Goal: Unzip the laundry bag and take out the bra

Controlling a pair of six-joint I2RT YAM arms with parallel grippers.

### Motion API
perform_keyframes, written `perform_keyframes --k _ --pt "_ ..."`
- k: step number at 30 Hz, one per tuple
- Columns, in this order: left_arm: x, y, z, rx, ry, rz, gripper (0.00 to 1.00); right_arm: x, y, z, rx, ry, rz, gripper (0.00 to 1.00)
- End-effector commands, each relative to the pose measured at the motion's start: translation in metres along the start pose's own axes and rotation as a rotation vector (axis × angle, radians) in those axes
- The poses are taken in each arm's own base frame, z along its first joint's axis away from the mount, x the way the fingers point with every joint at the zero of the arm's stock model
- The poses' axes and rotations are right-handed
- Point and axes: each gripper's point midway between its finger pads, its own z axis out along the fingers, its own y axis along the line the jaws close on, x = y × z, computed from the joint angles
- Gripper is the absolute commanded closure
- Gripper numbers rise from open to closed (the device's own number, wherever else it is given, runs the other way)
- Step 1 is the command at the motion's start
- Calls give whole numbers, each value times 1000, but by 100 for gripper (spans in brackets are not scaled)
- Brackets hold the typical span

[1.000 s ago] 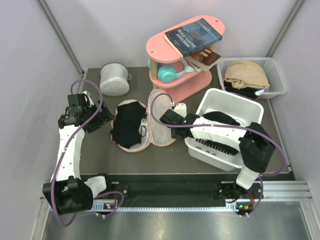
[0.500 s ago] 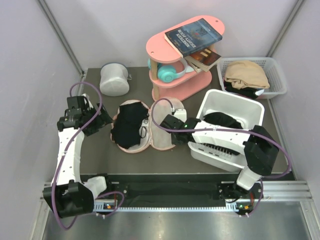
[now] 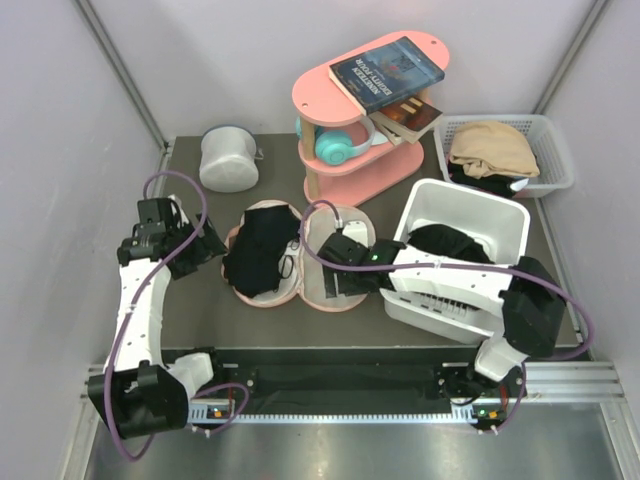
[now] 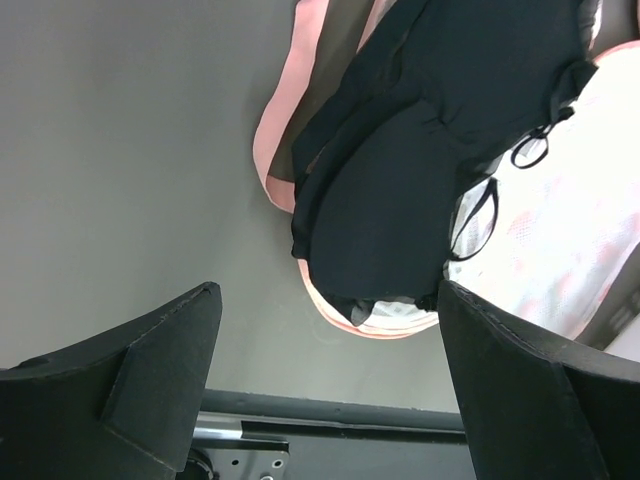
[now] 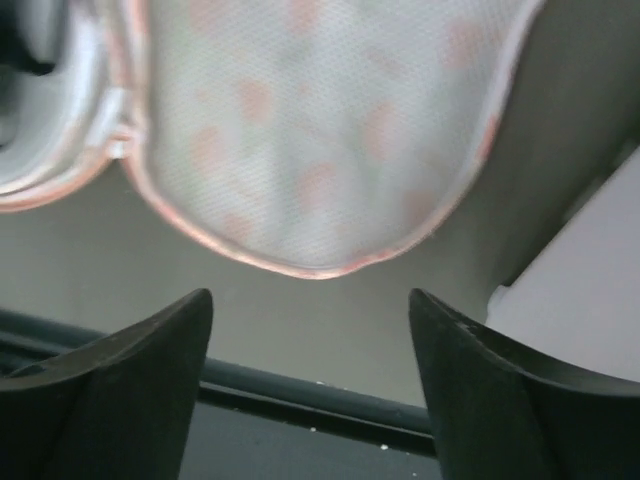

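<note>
The laundry bag [image 3: 318,228] lies unzipped and spread in two halves on the dark table. A black bra [image 3: 258,255] fills its left half, seen close up as the bra [image 4: 420,150] inside the pink rim. The right half is a pale printed mesh flap [image 5: 320,130] lying flat. My right gripper [image 3: 335,283] hovers over the flap's near end, open, with nothing between its fingers [image 5: 150,380]. At the bag's left side my left gripper [image 3: 208,247] also stands open and empty, its fingers [image 4: 150,370] short of the bra.
A white slotted bin [image 3: 455,290] with dark clothes stands right of the bag, under my right arm. Behind are a white-grey cylindrical container [image 3: 230,158], a pink shelf [image 3: 370,150] with books and headphones, and a white basket [image 3: 545,160] with tan cloth. The table's front rail [image 4: 330,415] is close.
My right gripper has opened and let go of the bag's flap, which has swung from raised to flat on the table. The left arm barely moved.
</note>
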Motion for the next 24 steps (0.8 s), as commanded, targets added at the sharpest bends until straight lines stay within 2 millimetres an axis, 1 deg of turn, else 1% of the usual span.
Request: perform_keyframes --k 1,2,3,4,6,7,8,9,10,11,13,15,16,18,19,22,24 --pt "6 4 6 1 8 -9 7 -49 47 -57 -268 -146 12 18" --pt "9 5 8 -4 16 -24 7 -54 52 -64 -295 -157 17 17" --pt "11 8 12 -15 26 -37 7 -60 61 -72 -346 -169 19 16" --pt "15 11 16 -24 41 -50 7 -65 66 -79 -375 -185 4 16" --pt "17 15 22 -40 52 -75 6 -75 75 -92 -420 -207 6 15" --pt "23 18 27 -47 69 -87 7 -77 77 -95 -432 -213 1 15" --pt "23 18 32 -47 70 -102 7 -81 79 -98 -444 -220 0 15" --pt "29 20 37 -49 86 -109 8 -86 84 -103 -465 -234 3 15" --pt "31 18 40 -36 98 -120 9 -88 84 -105 -472 -240 1 15" --pt "35 17 45 -27 122 -132 10 -92 84 -106 -474 -249 7 15" --pt "41 12 50 2 156 -147 14 -94 84 -107 -481 -252 10 15" --pt "45 15 61 4 168 -154 16 -96 83 -107 -486 -256 15 15" --pt "45 14 64 13 170 -150 20 -97 83 -108 -490 -260 17 15" --pt "44 10 67 37 164 -150 23 -96 81 -106 -491 -258 22 15" --pt "39 9 68 46 146 -145 26 -96 80 -107 -493 -262 24 15" --pt "37 14 72 24 132 -126 27 -94 77 -104 -494 -255 34 15" --pt "39 16 77 17 154 -122 28 -93 77 -104 -504 -254 47 15"
